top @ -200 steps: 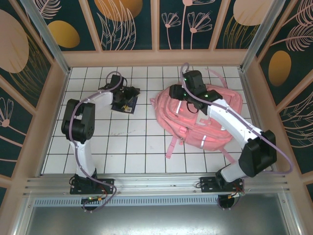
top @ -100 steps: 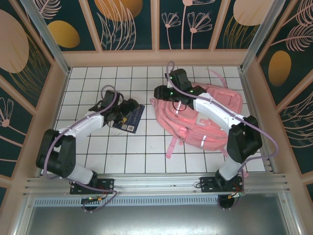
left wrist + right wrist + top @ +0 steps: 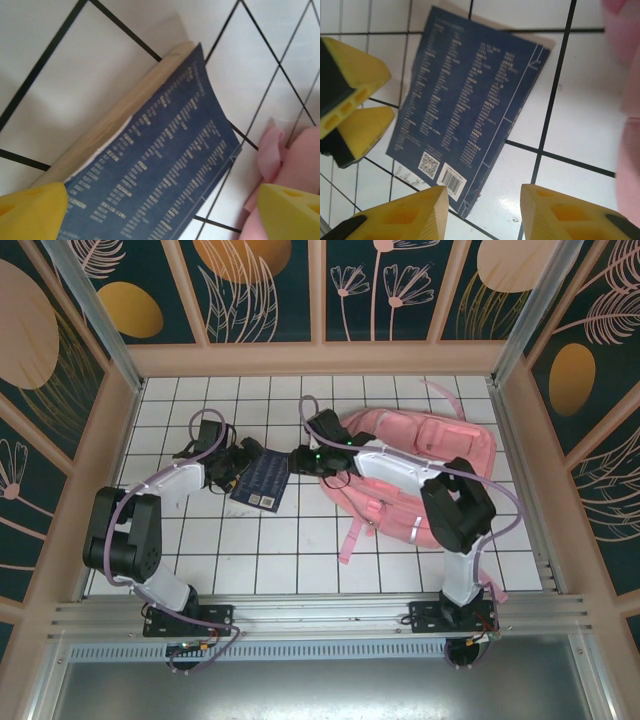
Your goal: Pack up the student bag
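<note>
White tiled table (image 3: pixel 300 550) with black grid lines, flowery walls all round, that's the workspace. The student bag (image 3: pixel 430 465) is lying flat on the right half of it, pocket side up, straps trailing toward my bases, and from above I can't tell whether any zip is open. Just beside its left edge sits a dark blue book (image 3: pixel 260 480), back cover up with the barcode showing, and I reckon that's what's meant to go in. Both claws sit at it from opposite sides. My left gripper (image 3: pixel 238 462) is at the book's left edge, spread wide with nothing pinched, the book (image 3: pixel 165 170) lying in the gap between the yellow fingers (image 3: pixel 30 210) like I'm lining up to straddle it. My right gripper (image 3: pixel 303 456) reaches across from the bag side and hangs at the upper right edge of the book (image 3: pixel 470 100), fingers (image 3: pixel 405 217) apart and empty too. Guess two claws make sense here, a thin flat book on tile is a pain to lift, so one has to tip an edge up
</note>
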